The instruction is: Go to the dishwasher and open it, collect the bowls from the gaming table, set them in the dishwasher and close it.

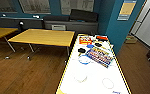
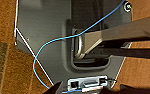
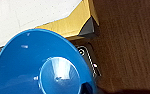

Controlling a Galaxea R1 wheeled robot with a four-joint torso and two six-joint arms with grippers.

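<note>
A blue bowl (image 3: 28, 62) looms close in the right wrist view, hanging over the yellow corner (image 3: 73, 22) of the white-topped gaming table and the wood floor; my right gripper seems shut on it, a dark finger (image 3: 86, 88) at its rim. In the head view the long gaming table (image 1: 66, 70) carries two white bowls (image 1: 80, 78) (image 1: 107, 83) near me and a blue-rimmed bowl (image 1: 84, 59) further on. My left gripper (image 2: 91, 89) hangs open over my own grey base (image 2: 46, 30), nothing between its dark tips. The dishwasher is out of view.
A colourful game box (image 1: 100, 56), an orange box (image 1: 85, 40) and small dark items lie on the table's far half. Wooden tables (image 1: 43, 37) stand to the left, a dark sofa (image 1: 71, 22) behind. A teal wall (image 1: 121, 25) stands close on the right. A blue cable (image 2: 41, 50) crosses my base.
</note>
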